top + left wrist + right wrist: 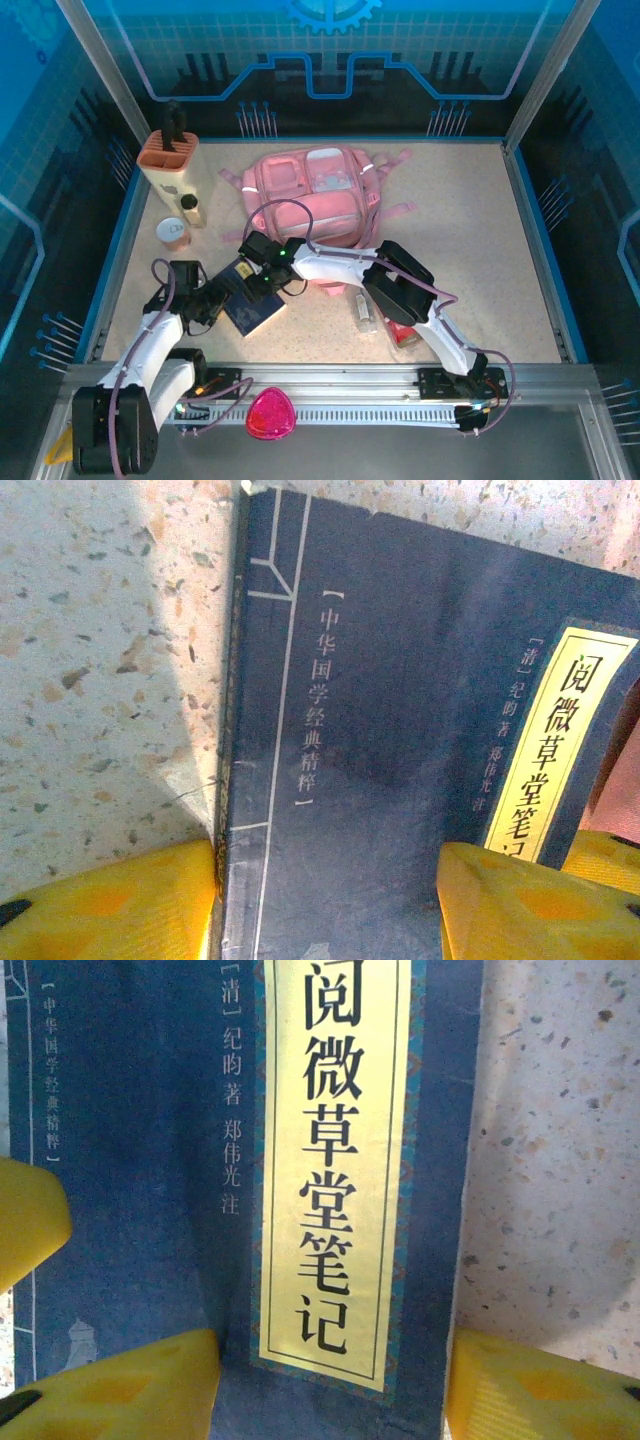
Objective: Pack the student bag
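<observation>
Top view: a pink backpack point(315, 190) lies flat at the far middle of the speckled table point(470, 230), front pockets facing up, its straps trailing toward the right. Open surface runs from its right side to the blue rim point(535, 240). A dark blue book point(255, 305) lies flat and askew just near-left of the backpack; whether the two touch cannot be told, as the right gripper point(265, 280) covers that corner. The left gripper point(222, 298) meets the book from its left side. Left wrist view: the left gripper point(325, 865) has its yellow fingers point(100, 905) spread apart, one over bare table beside the book's point(400, 730) spine edge and the other over the cover, so the spine runs between them. Right wrist view: the right gripper point(335, 1360) likewise stands with its fingers point(110, 1390) apart, one over the cover with its yellow title strip, the other over bare table past the long edge of the book point(150, 1160). Along the left rim stand a pen holder point(168, 160), a small bottle point(190, 210) and a round cup point(173, 233), leaving a narrow strip of free table between them and the book. A clear bottle point(365, 310) lies near the right arm.
</observation>
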